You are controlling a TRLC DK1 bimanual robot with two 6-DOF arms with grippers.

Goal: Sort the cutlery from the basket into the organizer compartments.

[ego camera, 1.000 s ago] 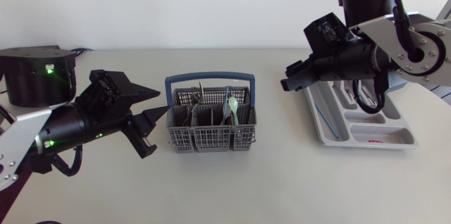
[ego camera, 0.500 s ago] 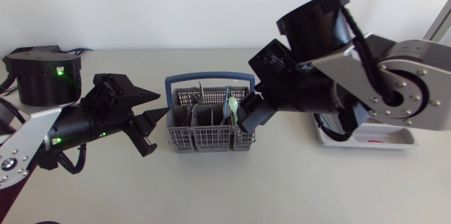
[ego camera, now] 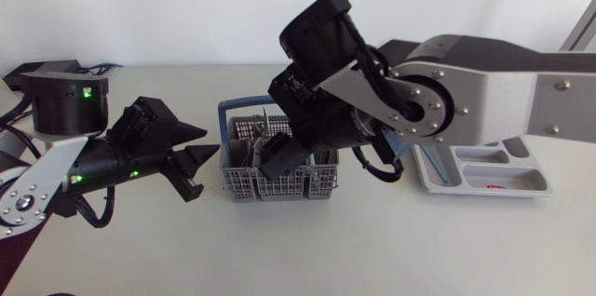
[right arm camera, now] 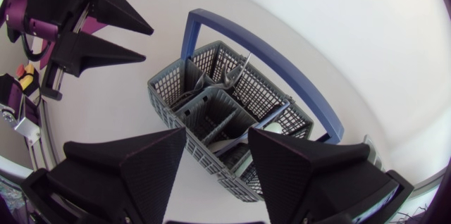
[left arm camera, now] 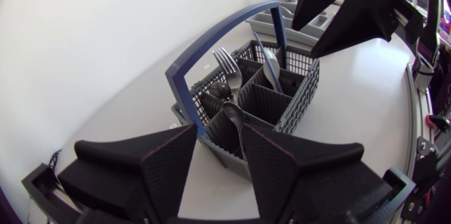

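While my right gripper (right arm camera: pixel 217 136), the matte black pair of wedge fingers, hangs spread wide and holding nothing, I have it pointing at a slant down into the grey plastic mesh basket (right arm camera: pixel 168 89) with the blue hoop handle. From the head camera that same claw (ego camera: pixel 277 158) sits over the middle of the basket (ego camera: pixel 270 186), inside the line of the handle. Between and just ahead of its fingers stand the pieces I want: a steel fork (right arm camera: pixel 237 75) upright, tines up, in the far row, and a pale-bowled spoon (right arm camera: pixel 271 129) leaning in a compartment beside the finger. Their long axes run up toward the claw, so I judge a downward reach will meet them end-on.

My left gripper (ego camera: pixel 210 141) is also parted and empty, slanting down well above the white table (ego camera: pixel 372 249), its tips just beside the basket's end wall (left arm camera: pixel 296 108). It is close, but side-on. The grey moulded organizer tray (ego camera: pixel 484 191) lies well apart on the right arm's side, which makes the right arm the better one for this pick.
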